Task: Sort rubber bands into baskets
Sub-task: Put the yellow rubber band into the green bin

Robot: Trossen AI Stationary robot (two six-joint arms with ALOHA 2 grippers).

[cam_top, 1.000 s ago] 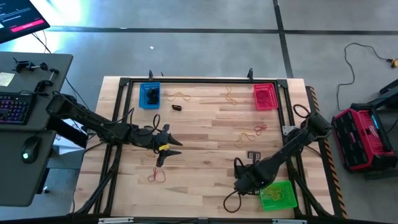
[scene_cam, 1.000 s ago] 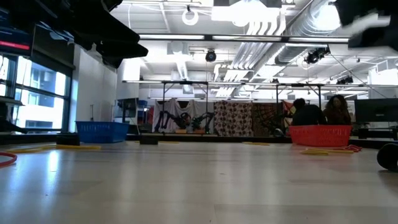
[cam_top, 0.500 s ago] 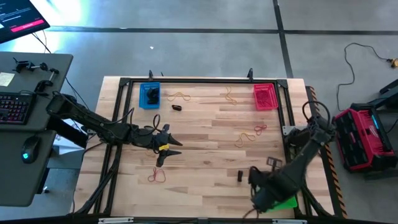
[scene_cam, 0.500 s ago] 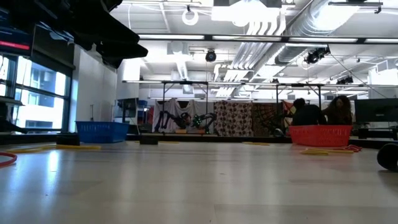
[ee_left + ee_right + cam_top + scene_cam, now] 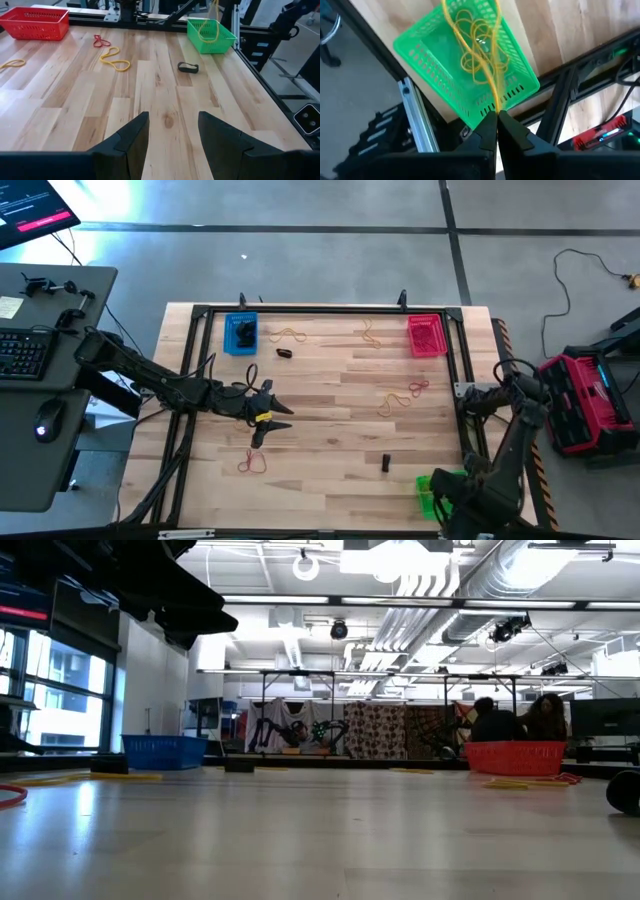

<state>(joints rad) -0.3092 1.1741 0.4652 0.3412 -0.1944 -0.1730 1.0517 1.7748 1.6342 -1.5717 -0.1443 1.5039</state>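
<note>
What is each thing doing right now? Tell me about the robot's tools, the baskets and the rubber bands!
Left tool: open, empty, above the table.
Right tool: shut on a yellow band, over the green basket.
Green basket: has yellow bands inside.
Blue basket: has something dark inside.
Red basket: contents hard to tell.
Black band: loose on the table.

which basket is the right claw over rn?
The bright green plastic mesh basket at the table's near right corner; the right claw dangles a yellow rubber band above it. The blue and red baskets sit at the far edge.
</note>
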